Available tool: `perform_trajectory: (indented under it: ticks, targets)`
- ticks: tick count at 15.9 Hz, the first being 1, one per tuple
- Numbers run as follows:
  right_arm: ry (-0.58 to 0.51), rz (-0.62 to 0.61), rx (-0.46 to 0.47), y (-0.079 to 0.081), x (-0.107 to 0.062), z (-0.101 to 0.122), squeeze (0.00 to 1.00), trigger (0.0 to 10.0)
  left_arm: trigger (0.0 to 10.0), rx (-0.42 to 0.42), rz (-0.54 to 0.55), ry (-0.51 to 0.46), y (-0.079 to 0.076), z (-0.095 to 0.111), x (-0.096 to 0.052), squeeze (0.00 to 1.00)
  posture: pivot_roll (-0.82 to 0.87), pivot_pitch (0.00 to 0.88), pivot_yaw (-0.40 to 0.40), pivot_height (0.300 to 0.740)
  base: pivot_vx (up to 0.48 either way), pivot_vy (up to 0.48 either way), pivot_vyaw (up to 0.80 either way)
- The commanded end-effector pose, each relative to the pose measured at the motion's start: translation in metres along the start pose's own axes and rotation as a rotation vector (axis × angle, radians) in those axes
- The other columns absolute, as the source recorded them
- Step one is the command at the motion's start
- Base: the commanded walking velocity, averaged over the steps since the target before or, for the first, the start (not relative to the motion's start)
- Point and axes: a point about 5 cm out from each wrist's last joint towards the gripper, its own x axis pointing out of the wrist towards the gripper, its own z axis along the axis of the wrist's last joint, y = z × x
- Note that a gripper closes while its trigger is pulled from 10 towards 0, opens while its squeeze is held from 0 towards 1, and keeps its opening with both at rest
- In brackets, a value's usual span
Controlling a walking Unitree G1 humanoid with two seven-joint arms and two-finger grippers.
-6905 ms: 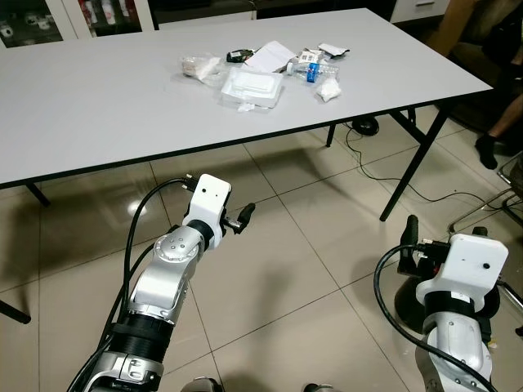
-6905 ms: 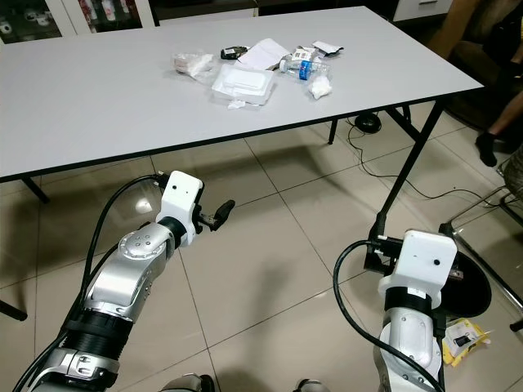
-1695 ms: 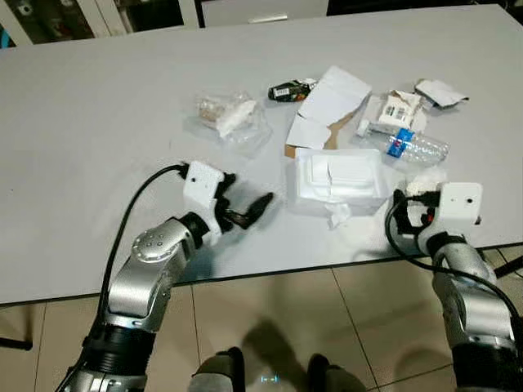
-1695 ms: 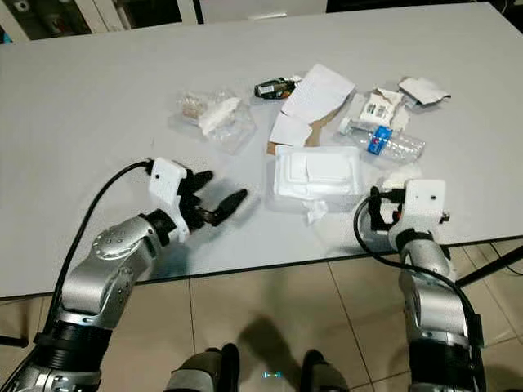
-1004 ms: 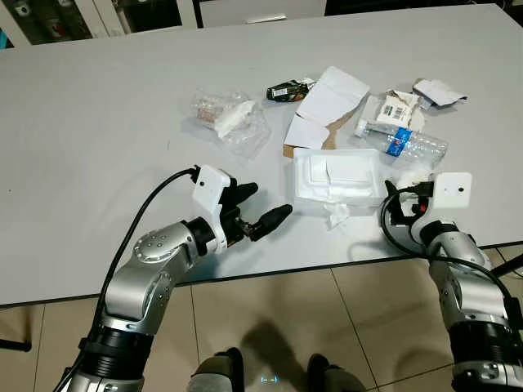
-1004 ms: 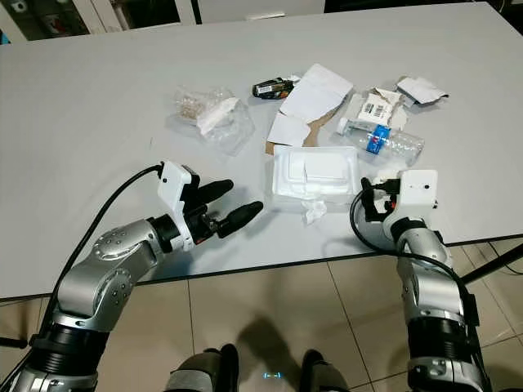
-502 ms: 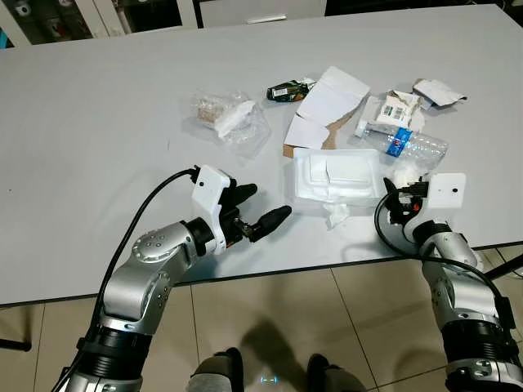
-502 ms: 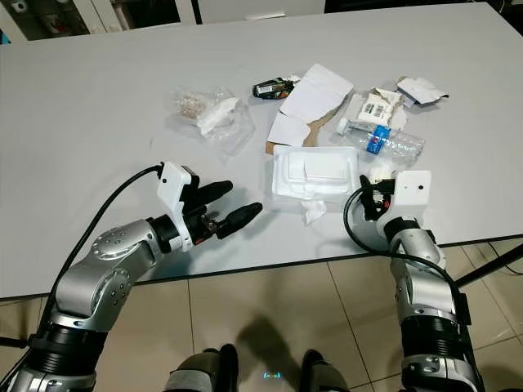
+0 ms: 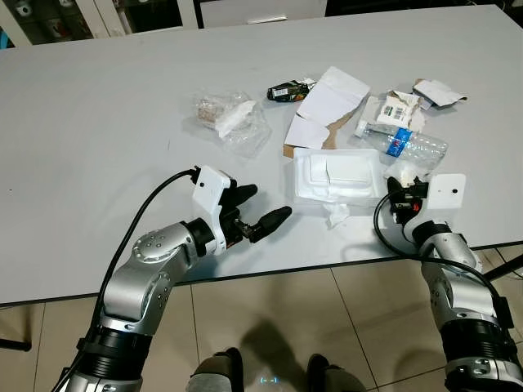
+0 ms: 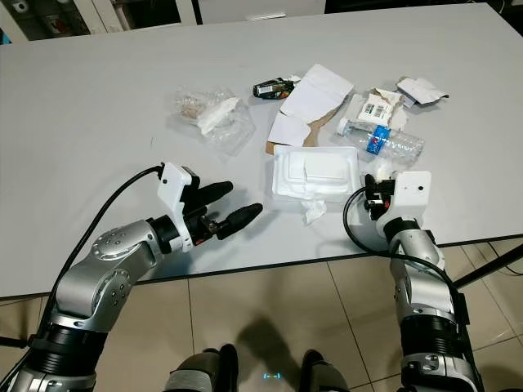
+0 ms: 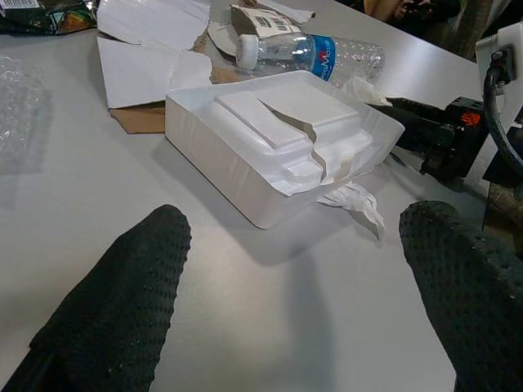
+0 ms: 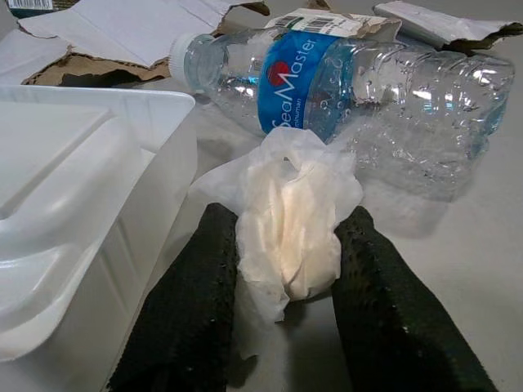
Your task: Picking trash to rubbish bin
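Trash lies on a grey table (image 9: 98, 122). A cracked white foam tray (image 9: 335, 175) sits near the front edge, with a clear water bottle (image 9: 404, 140) with a blue label behind it to the right. My right gripper (image 12: 286, 219) rests on the table right of the tray, its two fingers pressed against either side of a crumpled white tissue (image 12: 290, 204). My left gripper (image 9: 268, 202) hovers open left of the tray, a short gap away, with nothing between its fingers (image 11: 122, 302).
A clear plastic bag (image 9: 233, 118), a dark wrapper (image 9: 284, 90), torn cardboard (image 9: 327, 102), a paper carton (image 9: 398, 106) and a torn wrapper (image 9: 440, 91) lie further back. A small tissue scrap (image 9: 335, 214) lies in front of the tray. Tiled floor shows below the table's front edge.
My right gripper has closed a little on the tissue beside the tray. The left gripper has stayed open in the same place.
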Motion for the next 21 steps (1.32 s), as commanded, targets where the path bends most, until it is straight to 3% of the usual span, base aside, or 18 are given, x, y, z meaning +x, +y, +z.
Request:
perform_trajectory:
  ticks: [1, 4, 11, 15, 16, 17, 18, 21]
  targets:
    - [0.089, -0.005, 0.021, 0.000, -0.006, -0.021, 0.00, 0.0, 10.0, 0.001, -0.017, -0.001, -0.003, 0.000, -0.002, 0.00, 0.25, 0.218, 0.051, 0.740, 0.000, 0.000, 0.00]
    - [0.035, -0.044, -0.017, 0.000, -0.006, -0.010, 0.00, 0.0, 10.0, 0.002, -0.016, -0.003, -0.003, 0.000, -0.001, 0.00, 0.25, 0.213, 0.054, 0.740, 0.000, 0.000, 0.00]
    - [-0.216, -0.130, -0.094, 0.012, -0.013, 0.042, 0.00, 0.0, 10.0, 0.000, -0.005, -0.008, -0.003, 0.000, 0.002, 0.00, 0.24, 0.205, 0.049, 0.740, 0.000, 0.000, 0.00]
    - [-0.287, -0.190, -0.116, 0.022, -0.042, 0.058, 0.00, 0.3, 10.0, 0.022, 0.097, -0.003, 0.006, -0.001, 0.007, 0.00, 0.23, 0.197, 0.039, 0.740, 0.000, 0.000, 0.00]
    - [-0.287, -0.198, -0.117, 0.023, -0.047, 0.059, 0.00, 3.7, 10.0, 0.022, 0.106, -0.010, 0.006, -0.001, 0.008, 0.00, 0.23, 0.193, 0.033, 0.740, 0.000, 0.000, 0.00]
    - [-0.285, -0.208, -0.120, 0.026, -0.054, 0.058, 0.00, 5.0, 10.0, 0.019, 0.115, -0.019, 0.007, 0.000, 0.010, 0.00, 0.23, 0.193, 0.033, 0.740, 0.000, 0.000, 0.00]
    - [-0.270, -0.220, -0.120, 0.030, -0.062, 0.056, 0.00, 10.0, 10.0, 0.014, 0.125, -0.028, 0.007, 0.001, 0.013, 0.00, 0.21, 0.187, 0.026, 0.740, 0.000, 0.000, 0.00]
    - [-0.228, -0.267, -0.091, 0.037, -0.073, 0.053, 0.00, 10.0, 10.0, 0.008, 0.134, -0.041, 0.006, 0.000, 0.021, 0.00, 0.19, 0.173, 0.021, 0.740, 0.000, 0.000, -0.25]
